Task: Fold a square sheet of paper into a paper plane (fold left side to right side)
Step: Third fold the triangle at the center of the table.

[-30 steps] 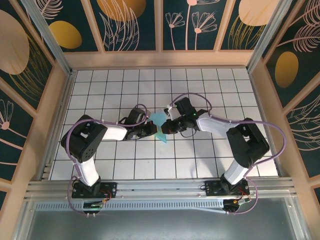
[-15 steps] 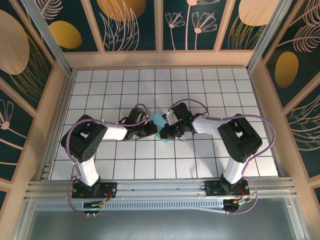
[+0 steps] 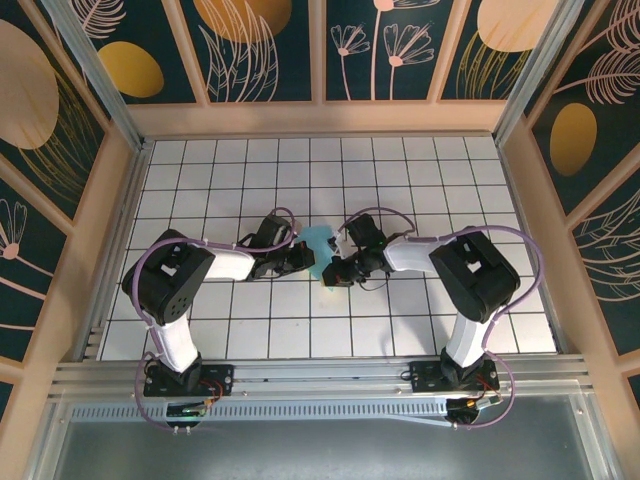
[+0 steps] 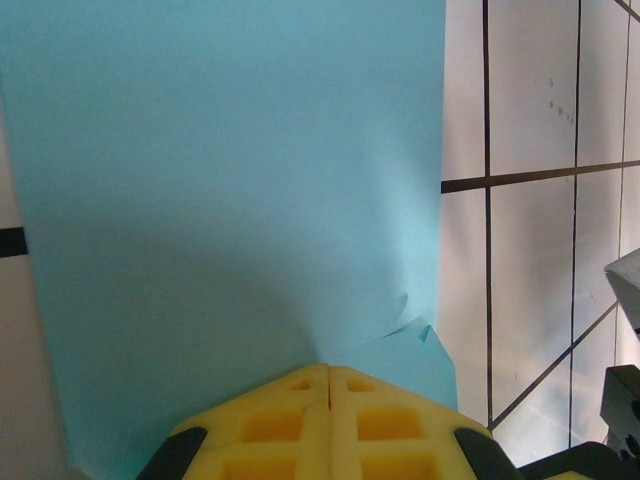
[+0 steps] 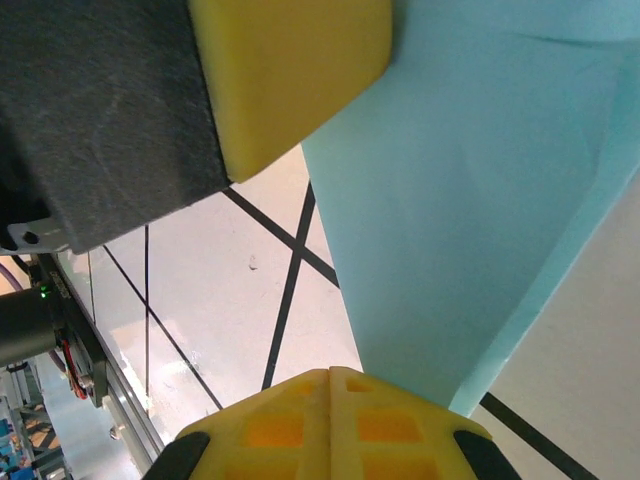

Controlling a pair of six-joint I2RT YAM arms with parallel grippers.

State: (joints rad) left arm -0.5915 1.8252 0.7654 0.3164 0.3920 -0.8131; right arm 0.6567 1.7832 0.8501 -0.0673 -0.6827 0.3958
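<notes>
Over the last second, note that the right arm (image 3: pixel 470 270) has drawn its elbow in from 3 o'clock toward the table (image 3: pixel 420 310) centre. The right gripper (image 3: pixel 335 273) has slid toward 6 o'clock along the right edge of the paper (image 3: pixel 320 240). The left gripper (image 3: pixel 306 259) has held its station at the paper's 8 o'clock, and the paper has stayed at mid-table, between the two tools. Treat this as a likely pressing stroke along a fold. The paper already shows narrower than a flat square, so judge the left-to-right fold as under way, not finished. In the left wrist view, the left gripper (image 4: pixel 328 400) has its tips pressed together. The paper (image 4: pixel 230 180) puckers toward them, with a small flap at their 1 o'clock, so read this as a pinch on the paper. In the right wrist view, the right gripper (image 5: pixel 330 400) is also pressed together, with the paper (image 5: pixel 470 200) running from 1 o'clock down to its tip. You cannot tell from this view whether it grips the edge or only bears on it. One of the left gripper's fingers (image 5: pixel 290 70) sits at 11 o'clock. No brand, label or readable writing appears. The table carries only black grid lines, and the walls carry plant and oval patterns.
</notes>
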